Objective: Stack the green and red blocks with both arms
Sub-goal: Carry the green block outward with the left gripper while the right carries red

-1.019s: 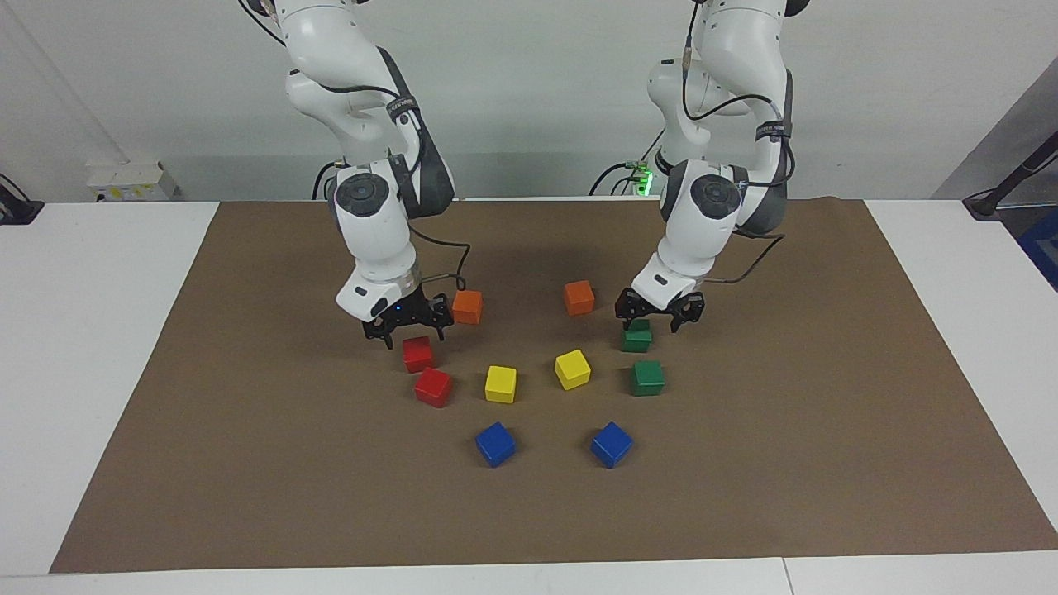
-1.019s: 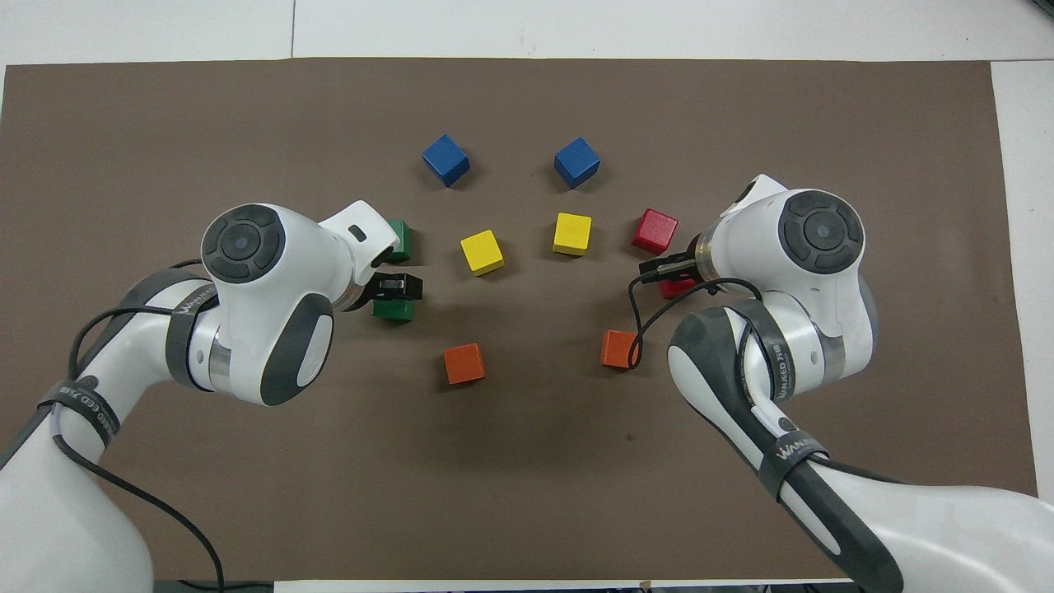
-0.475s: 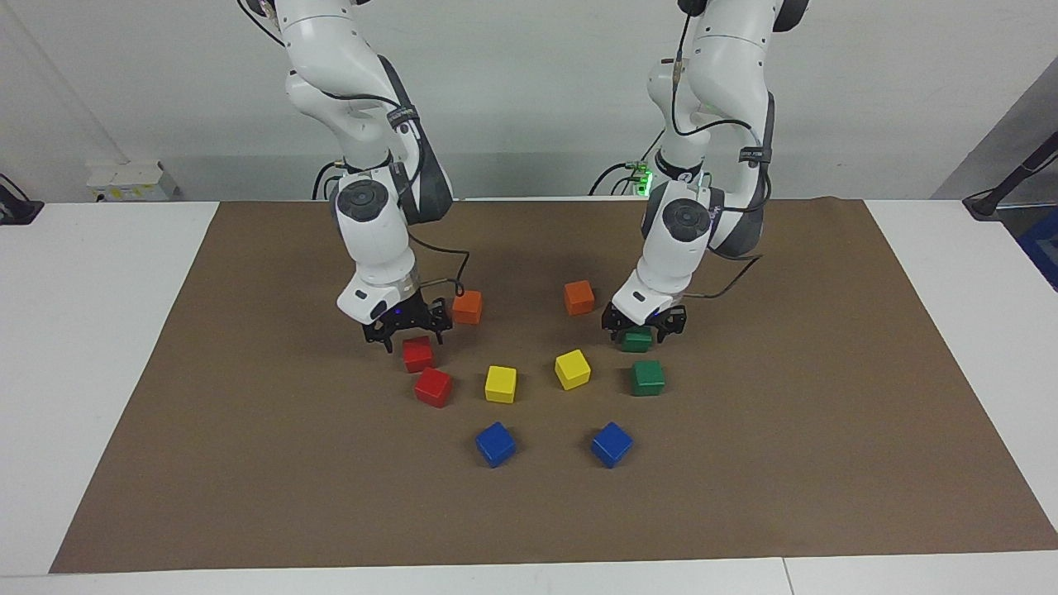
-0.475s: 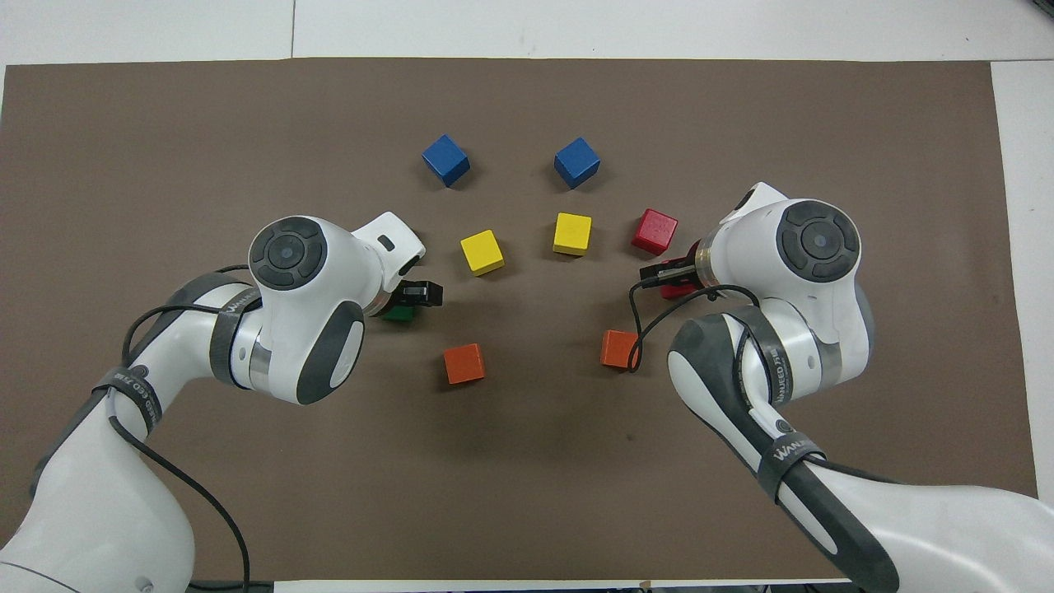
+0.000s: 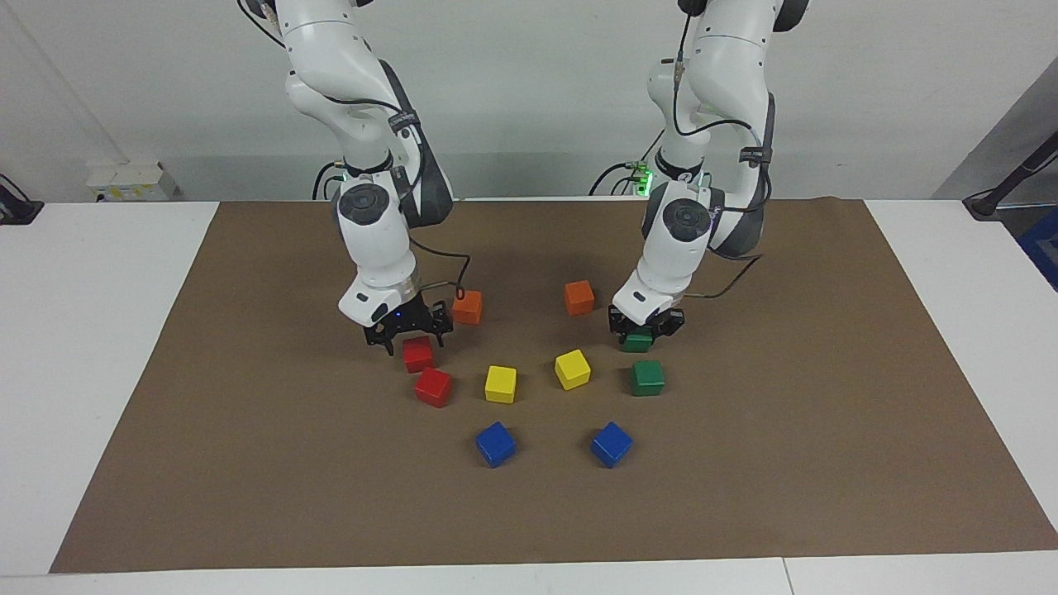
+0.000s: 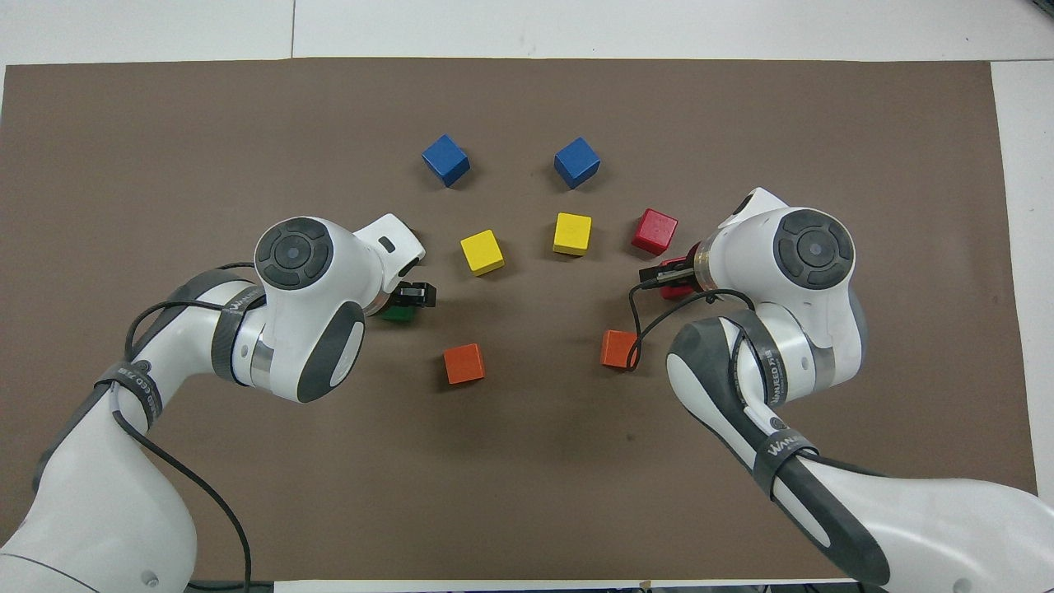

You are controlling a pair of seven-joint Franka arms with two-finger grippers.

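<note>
Facing view shows the left end effector (image 5: 638, 327) down on a green block (image 5: 638, 340), its fingers still partly open and closing around the block's sides, with the block on the brown mat (image 5: 248, 463) covering the desk (image 5: 91, 372). A second green block (image 5: 647, 378) sits just beside it, closer to the desk edge away from the robots. The right end effector (image 5: 407, 329) hovers just above a red block (image 5: 418, 354) with its fingers spread wide, not gripping. Another red block (image 5: 433, 387) lies just beside that one, also toward the desk edge away from the robots. All four blocks sit around the middle of the desk, the green pair toward the left arm's end, the red pair toward the right arm's end.
</note>
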